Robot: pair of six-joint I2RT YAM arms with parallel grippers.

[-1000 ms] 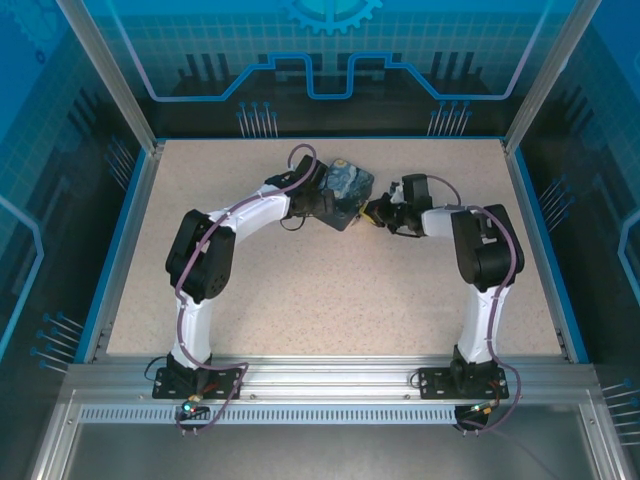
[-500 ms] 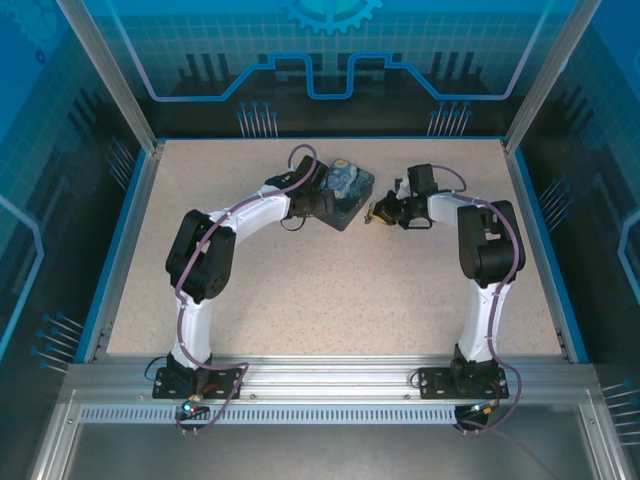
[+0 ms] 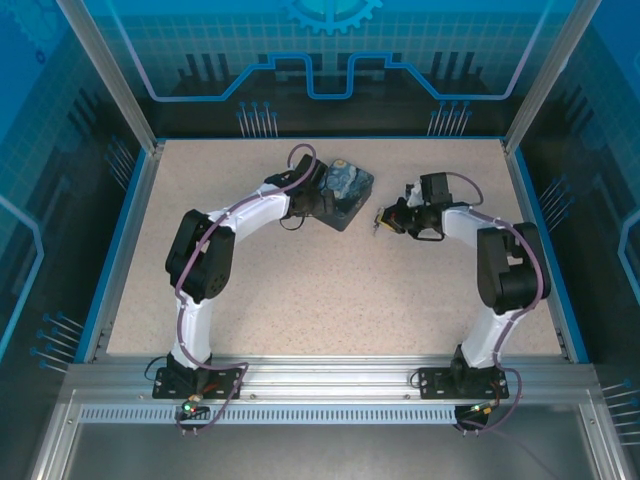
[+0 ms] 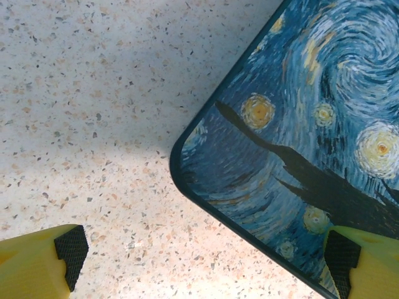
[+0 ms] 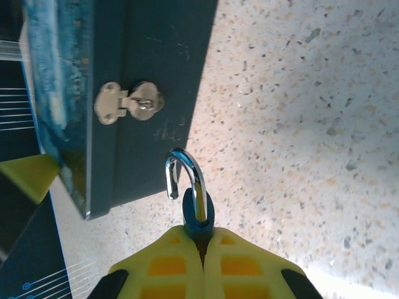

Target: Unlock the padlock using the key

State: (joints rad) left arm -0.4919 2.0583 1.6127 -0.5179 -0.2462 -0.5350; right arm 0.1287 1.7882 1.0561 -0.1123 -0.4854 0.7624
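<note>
Gripping the padlock [image 5: 198, 219] by its dark bluish body, the right gripper [image 5: 202, 242] has its two yellow fingers [image 5: 240, 261] pressed flat together, so that only the top of the lock pokes out beyond the tips. The silver shackle [image 5: 185, 169] stands open: one leg sits in the body and the tip of the other hangs free, pointing down toward the fingers. It is clear of the tin [image 5: 149, 75]. On the tin's dark side wall, above the shackle, sits a small silver latch [image 5: 128, 103].

From above, the right gripper lies just to the right of the tin on the speckled beige table [image 3: 300, 290], with a narrow strip of bare table between them.

The left gripper [image 4: 199, 265] is spread wide. One yellow finger hangs over the table at the lower left and the other over the lid's edge at the lower right, each with black pads [image 4: 70, 249] on its inner face. Between them lies a rounded corner of the tin. Its lid is printed with a starry-night painting of blue swirls, yellow-ringed stars and a dark cypress shape. Whether either finger touches the tin cannot be told
</note>
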